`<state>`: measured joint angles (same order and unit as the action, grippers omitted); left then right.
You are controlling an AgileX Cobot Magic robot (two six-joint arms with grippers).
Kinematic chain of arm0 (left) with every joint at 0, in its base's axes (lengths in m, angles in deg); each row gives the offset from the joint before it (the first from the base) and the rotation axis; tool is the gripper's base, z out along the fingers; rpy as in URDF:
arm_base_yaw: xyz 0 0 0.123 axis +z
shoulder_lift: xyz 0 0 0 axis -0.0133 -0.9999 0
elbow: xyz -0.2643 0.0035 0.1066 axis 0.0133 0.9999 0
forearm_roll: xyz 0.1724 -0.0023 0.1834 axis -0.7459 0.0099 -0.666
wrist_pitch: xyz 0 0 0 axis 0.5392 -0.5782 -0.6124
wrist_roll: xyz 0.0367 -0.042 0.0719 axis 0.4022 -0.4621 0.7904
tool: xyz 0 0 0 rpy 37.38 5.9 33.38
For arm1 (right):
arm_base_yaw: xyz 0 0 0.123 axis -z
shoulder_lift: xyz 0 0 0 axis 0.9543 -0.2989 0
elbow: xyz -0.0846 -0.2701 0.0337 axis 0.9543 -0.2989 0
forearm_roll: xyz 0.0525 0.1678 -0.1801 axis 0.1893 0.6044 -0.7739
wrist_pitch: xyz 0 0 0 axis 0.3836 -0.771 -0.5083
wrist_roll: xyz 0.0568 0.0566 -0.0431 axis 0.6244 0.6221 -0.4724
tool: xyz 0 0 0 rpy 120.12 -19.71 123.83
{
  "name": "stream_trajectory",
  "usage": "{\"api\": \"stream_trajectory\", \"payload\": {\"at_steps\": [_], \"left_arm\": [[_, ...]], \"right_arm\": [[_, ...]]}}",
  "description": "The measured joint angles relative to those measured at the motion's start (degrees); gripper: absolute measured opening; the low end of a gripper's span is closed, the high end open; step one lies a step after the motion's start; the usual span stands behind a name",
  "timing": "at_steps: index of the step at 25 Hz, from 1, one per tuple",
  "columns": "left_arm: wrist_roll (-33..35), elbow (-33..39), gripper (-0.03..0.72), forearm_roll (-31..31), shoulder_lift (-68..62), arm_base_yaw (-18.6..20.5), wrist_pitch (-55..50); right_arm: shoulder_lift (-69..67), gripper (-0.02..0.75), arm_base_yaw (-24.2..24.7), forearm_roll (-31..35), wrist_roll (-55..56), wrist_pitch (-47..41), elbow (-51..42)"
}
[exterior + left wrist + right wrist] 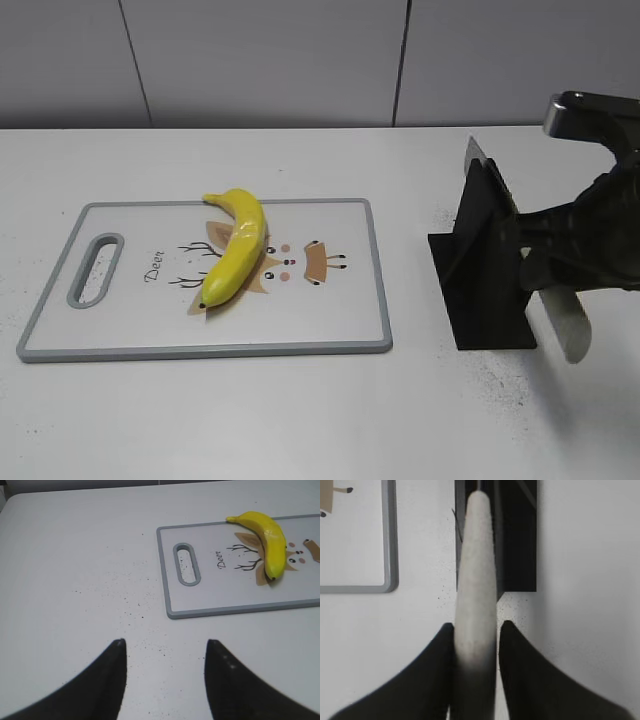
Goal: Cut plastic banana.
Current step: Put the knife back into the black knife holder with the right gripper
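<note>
The plastic banana [236,252] is yellow, whole and curved. It lies on the white cutting board [330,325], across the deer print, and also shows in the left wrist view [267,540]. A knife with a pale grey handle [476,575] rests slanted in a black stand [480,290]; its blade tip [474,152] sticks up behind. My right gripper [476,627] straddles the handle: the left finger touches it and a thin gap shows at the right finger. My left gripper [165,642] is open and empty over bare table, left of the board.
The board has a grey rim and a handle slot [95,268] at its left end; its corner shows in the right wrist view [390,582]. The stand sits right of the board. Dark specks dot the white table [300,420]. A grey wall runs behind.
</note>
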<state>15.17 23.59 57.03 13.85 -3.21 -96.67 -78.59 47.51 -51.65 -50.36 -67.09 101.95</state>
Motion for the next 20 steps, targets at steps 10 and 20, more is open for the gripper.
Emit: {"api": "stream_trajectory", "payload": {"at_steps": [10,20], "left_arm": [[0.0,0.0,0.485,0.0,0.0,0.0,0.0],[0.0,0.0,0.608,0.0,0.0,0.0,0.0]], "right_arm": [[0.0,0.552,0.0,0.0,-3.4,0.6,2.9],[10.0,0.56,0.0,0.0,-23.4,-0.7,11.0]]}}
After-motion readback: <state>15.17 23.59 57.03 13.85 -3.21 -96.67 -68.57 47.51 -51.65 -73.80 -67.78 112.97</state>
